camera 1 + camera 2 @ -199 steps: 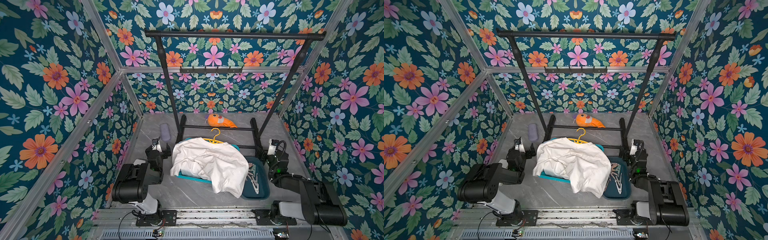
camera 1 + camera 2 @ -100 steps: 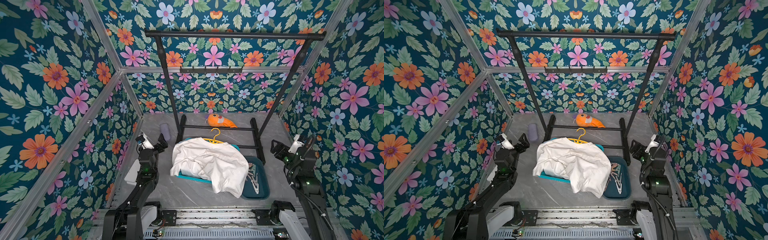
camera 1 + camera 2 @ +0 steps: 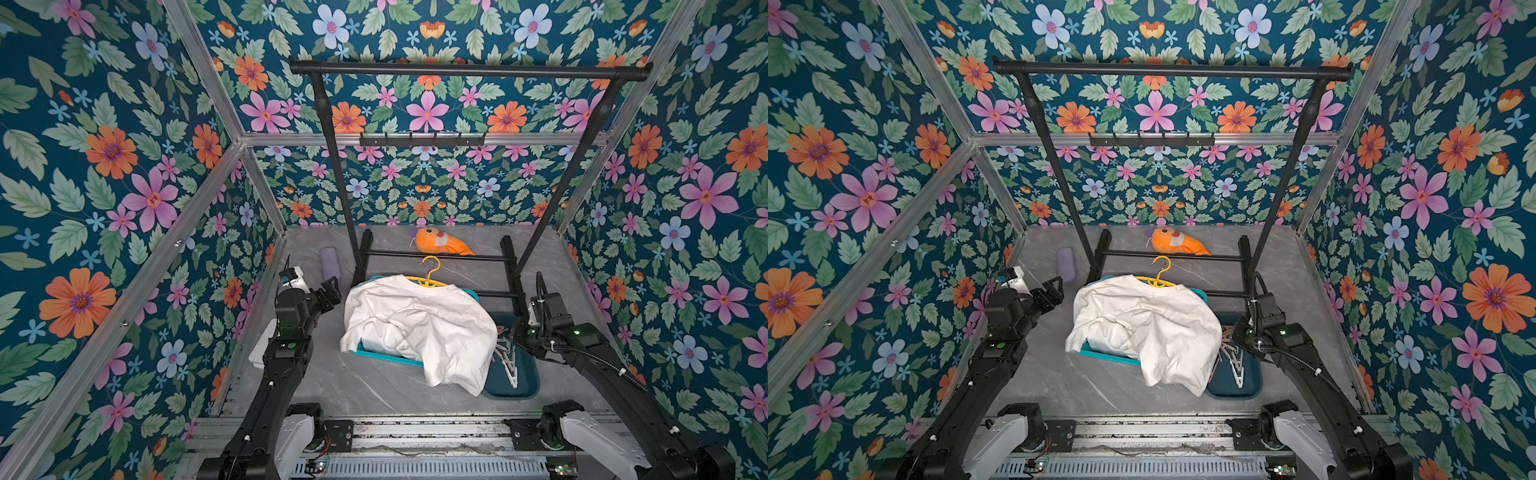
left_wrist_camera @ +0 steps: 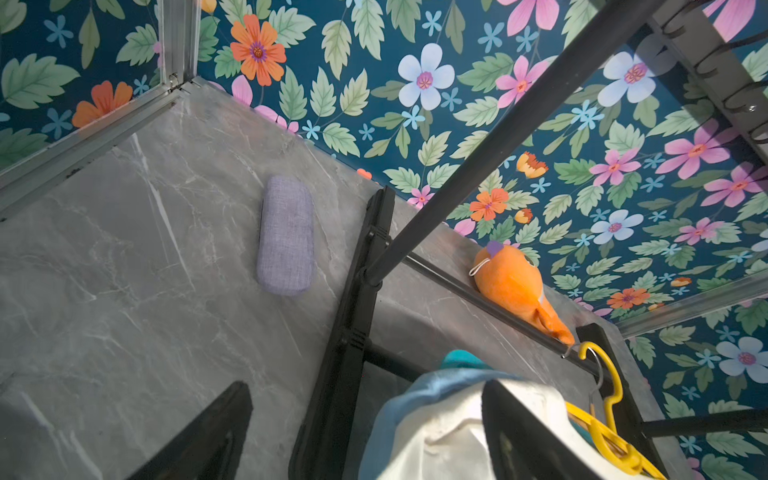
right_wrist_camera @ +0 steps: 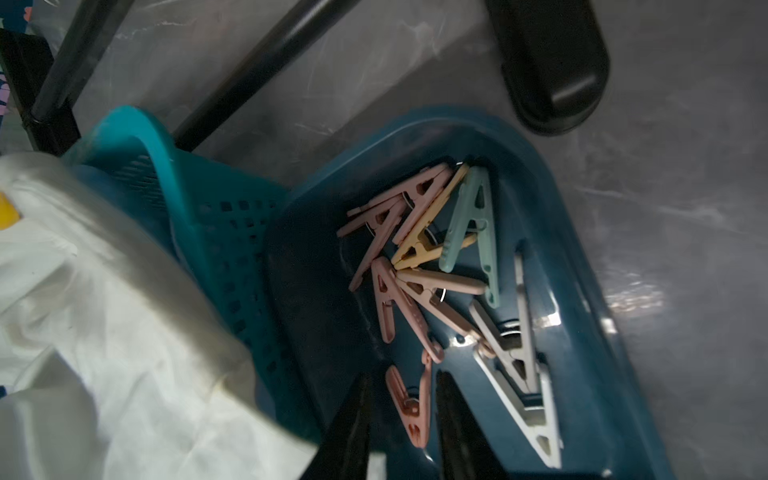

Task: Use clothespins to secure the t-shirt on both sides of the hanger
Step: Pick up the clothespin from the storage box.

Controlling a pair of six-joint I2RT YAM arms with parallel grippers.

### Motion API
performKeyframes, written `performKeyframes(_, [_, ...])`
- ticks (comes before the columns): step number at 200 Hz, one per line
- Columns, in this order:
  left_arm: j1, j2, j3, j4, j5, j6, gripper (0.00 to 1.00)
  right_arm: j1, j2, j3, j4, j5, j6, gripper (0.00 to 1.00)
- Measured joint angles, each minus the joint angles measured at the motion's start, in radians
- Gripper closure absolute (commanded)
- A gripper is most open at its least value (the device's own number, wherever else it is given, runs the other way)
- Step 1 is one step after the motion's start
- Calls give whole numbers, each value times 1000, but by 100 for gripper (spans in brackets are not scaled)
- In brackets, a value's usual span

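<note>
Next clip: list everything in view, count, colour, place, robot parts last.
teal perforated plastic basket: one, teal, mid-table
white cotton t-shirt: one, white, crumpled over the basket
yellow plastic hanger: one, yellow, at the t-shirt's neck
dark blue plastic tray: one, beside the basket, right arm's side
pastel plastic clothespins: roughly ten, pink, cream-yellow, mint, white, in the tray
black metal garment rack: one, black, table's back
orange plush toy: one, behind the rack's base
lilac fabric case: one, beside the rack's foot, left arm's side
left gripper: one, black, open, empty, beside the t-shirt
right gripper: one, black, above the tray, over the clothespins; closing, not around one yet
</note>
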Motion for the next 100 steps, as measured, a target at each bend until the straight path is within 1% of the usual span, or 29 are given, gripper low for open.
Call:
performKeyframes(24, [-3,-14,6,-35,17,2,12,5,43,-51,74,60,81,72])
performKeyframes(73, [-8,-18,29,-58,45,8,13,6,161,-70,228,87,196,72])
performKeyframes(100, [-11,-18,36,-65,63,8,14,6,196,-80,280,94,244,73])
